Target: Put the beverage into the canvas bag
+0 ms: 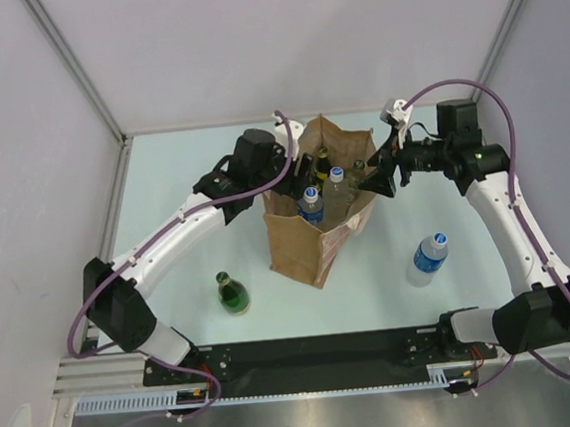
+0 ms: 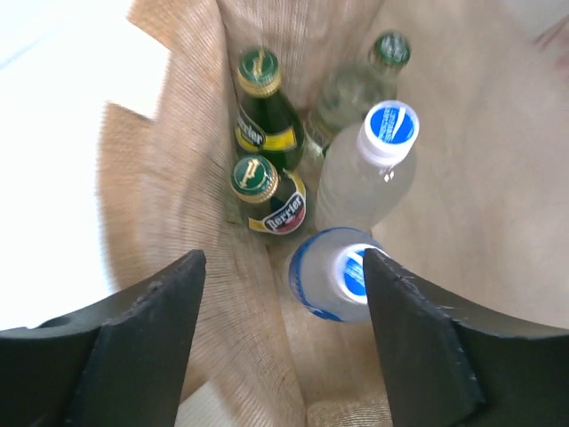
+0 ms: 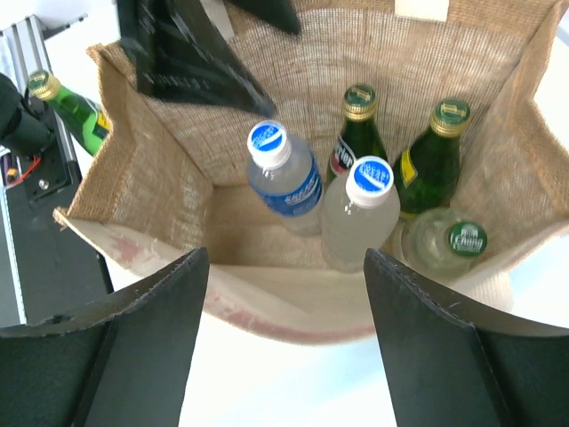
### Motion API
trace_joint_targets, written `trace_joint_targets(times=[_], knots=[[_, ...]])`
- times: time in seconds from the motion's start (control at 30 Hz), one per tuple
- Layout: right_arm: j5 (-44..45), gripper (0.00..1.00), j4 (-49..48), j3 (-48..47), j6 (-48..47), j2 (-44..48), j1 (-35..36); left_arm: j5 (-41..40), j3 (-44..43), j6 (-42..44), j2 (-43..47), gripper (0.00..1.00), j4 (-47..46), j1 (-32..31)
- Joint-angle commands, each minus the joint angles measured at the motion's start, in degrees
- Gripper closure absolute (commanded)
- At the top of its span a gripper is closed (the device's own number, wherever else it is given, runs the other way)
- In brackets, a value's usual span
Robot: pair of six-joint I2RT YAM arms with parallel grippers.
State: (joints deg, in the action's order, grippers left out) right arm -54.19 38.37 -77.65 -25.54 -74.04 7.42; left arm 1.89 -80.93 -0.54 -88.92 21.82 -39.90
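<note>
The canvas bag (image 1: 308,246) stands upright and open in the middle of the table (image 1: 173,193). The left arm stretches from its base to the bag's left rim, with the wrist tipped down over the opening. The left gripper (image 2: 283,260) hangs just above the mouth of the bag with its fingers (image 2: 151,338) spread and nothing between them. Below it, inside the bag, the blue-labelled water bottle (image 2: 331,283) stands upright, apart from both fingers.

Beside it in the bag are a clear bottle with a white-and-blue cap (image 3: 364,213), two green Perrier bottles (image 3: 356,133) and a clear bottle with a green cap (image 3: 449,245).

The right arm runs up along the bag's right side, bends at the elbow and turns back toward the bag's right rim. The right gripper (image 3: 284,262) is over that rim, looking down into the bag, jaws spread; whether it touches the cloth cannot be told.

Outside the bag, a green glass bottle (image 1: 234,293) stands near its front left and a water bottle (image 1: 429,259) near its right.
</note>
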Motion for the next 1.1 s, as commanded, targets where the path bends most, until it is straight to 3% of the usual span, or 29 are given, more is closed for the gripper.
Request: trace_joint_targets(times=[0.0, 0.2, 0.4, 0.73, 1.07], knots=[[0.76, 0.24, 4.34, -2.42, -3.64, 3.72, -1.27, -1.80, -1.34, -2.10, 5.60, 0.21, -3.28, 0.26], [1.37, 0.23, 8.38, -2.42, -4.96, 5.66, -5.30, -3.30, -2.30, -2.63, 9.64, 0.14, -1.97, 0.26], [3.47, 0.23, 16.72, -0.93, -8.37, 8.56, -10.31, -6.19, -1.87, -2.72, 15.53, 0.00, -0.03, 0.35], [13.32, 0.23, 29.74, 4.95, -14.18, 15.85, -14.54, -13.14, 6.04, -4.47, 28.35, 0.00, 0.06, 0.35], [24.13, 0.24, 35.46, 10.93, -17.27, 23.68, -14.72, -14.63, 10.26, -6.06, 32.32, 0.00, 1.73, 0.35]])
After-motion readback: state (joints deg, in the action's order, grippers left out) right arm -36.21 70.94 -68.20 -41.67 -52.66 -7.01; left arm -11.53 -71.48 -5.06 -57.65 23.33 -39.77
